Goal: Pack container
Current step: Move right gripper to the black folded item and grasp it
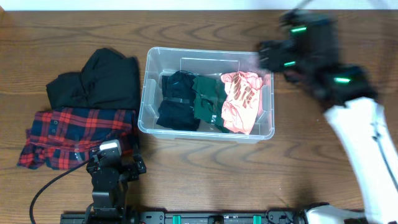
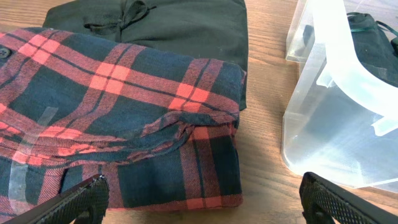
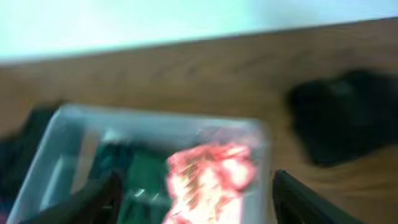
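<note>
Inside the container [image 1: 205, 134] lie folded clothes [image 1: 208, 102]; left tool [image 2: 202, 188] and right tool [image 3: 196, 186] both gape wide.

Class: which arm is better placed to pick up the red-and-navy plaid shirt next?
Left. The left gripper is open at the red-and-navy plaid shirt; the right gripper is beyond the clear rectangular plastic bin.

Your overhead view is lit evenly and softly, with only faint shadows, yet the right arm [image 1: 311, 53] near the bench's far right corner is smeared by motion. Your right wrist view is blurred throughout; the container [image 3: 155, 118] and pink cloth [image 3: 208, 174] are mere soft shapes. Your left wrist view is sharp, with a pale sheen on the container's wall.
</note>
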`<state>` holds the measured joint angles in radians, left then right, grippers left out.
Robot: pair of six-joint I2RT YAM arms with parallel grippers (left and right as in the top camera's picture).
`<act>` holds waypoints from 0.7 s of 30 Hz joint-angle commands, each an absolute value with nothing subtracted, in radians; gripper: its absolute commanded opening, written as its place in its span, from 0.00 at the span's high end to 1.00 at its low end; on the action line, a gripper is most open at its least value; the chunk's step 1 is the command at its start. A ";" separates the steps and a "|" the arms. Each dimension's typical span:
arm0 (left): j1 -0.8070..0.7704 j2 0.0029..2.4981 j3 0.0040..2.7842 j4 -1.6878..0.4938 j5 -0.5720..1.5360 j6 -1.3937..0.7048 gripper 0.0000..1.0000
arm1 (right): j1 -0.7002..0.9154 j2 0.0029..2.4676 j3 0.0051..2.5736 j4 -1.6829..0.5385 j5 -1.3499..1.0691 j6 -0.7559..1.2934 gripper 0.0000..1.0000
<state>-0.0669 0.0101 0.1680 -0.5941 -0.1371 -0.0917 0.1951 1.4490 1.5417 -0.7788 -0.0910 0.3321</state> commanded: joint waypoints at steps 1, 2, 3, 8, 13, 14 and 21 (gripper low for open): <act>-0.062 0.003 0.155 -0.593 -0.142 -0.079 0.02 | 0.030 1.525 1.505 -0.797 -0.215 0.345 0.25; -0.062 0.003 0.155 -0.593 -0.142 -0.079 0.02 | -0.027 1.551 1.502 -0.796 -0.246 0.353 0.25; -0.062 0.003 0.155 -0.593 -0.142 -0.079 0.02 | -0.074 1.579 1.501 -0.796 -0.269 0.360 0.24; -0.062 0.003 0.155 -0.593 -0.142 -0.079 0.02 | -0.232 1.769 1.501 -0.739 -0.374 0.385 0.21; -0.062 0.003 0.155 -0.593 -0.142 -0.079 0.02 | -0.284 1.967 1.501 -0.587 -0.481 0.428 0.18; -0.062 0.003 0.155 -0.593 -0.142 -0.079 0.02 | -0.288 1.999 1.501 -0.553 -0.493 0.445 0.17; -0.062 0.003 0.155 -0.593 -0.142 -0.079 0.02 | -0.287 2.167 1.501 -0.376 -0.498 0.566 0.13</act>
<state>-0.0669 0.0101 0.1680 -0.5938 -0.1371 -0.0917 -0.2893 2.1220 1.5021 -0.3981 -0.4618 0.4881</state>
